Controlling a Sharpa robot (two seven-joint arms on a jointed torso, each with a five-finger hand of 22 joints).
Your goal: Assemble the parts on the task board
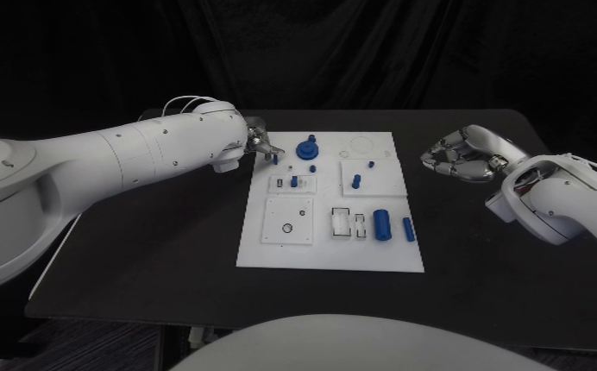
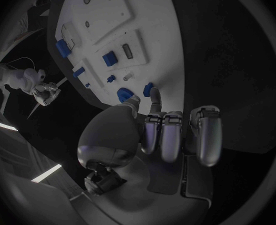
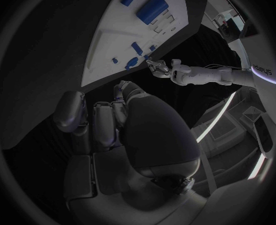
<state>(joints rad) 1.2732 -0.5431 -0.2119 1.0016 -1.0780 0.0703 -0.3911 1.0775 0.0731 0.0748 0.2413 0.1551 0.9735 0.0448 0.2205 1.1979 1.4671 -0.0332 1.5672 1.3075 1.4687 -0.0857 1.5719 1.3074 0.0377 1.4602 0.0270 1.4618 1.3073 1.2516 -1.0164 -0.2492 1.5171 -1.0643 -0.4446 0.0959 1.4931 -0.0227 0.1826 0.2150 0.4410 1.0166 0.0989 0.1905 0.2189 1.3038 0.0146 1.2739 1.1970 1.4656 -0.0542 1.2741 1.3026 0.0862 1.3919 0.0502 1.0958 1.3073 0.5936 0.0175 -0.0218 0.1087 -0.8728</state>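
The white task board (image 1: 331,250) is lying flat in the middle of the black bench (image 1: 149,285), with small blue parts spread across it. A round blue part with a stem (image 1: 309,147) is standing near the board's far left corner, and a small upright blue peg (image 1: 273,158) is sitting just beside it at the board's left edge. A short blue peg (image 1: 356,182) is standing in the raised square plate toward the far right, another small blue piece (image 1: 293,181) is sitting in the plate to its left, and a blue cylinder (image 1: 382,225) and a slimmer blue piece (image 1: 408,229) are lying side by side near the board's near right corner.

The left hand (image 1: 259,142) is reaching over the board's far left corner. In the left wrist view one fingertip is beside the small upright peg and the thumb is by the round blue part, while the remaining fingers are hanging curled alongside.

The right hand (image 1: 463,154) is hovering above the bare bench well to the right of the board, apart from every part. Its fingers (image 1: 443,157) are curling inward toward the palm and gripping nothing.
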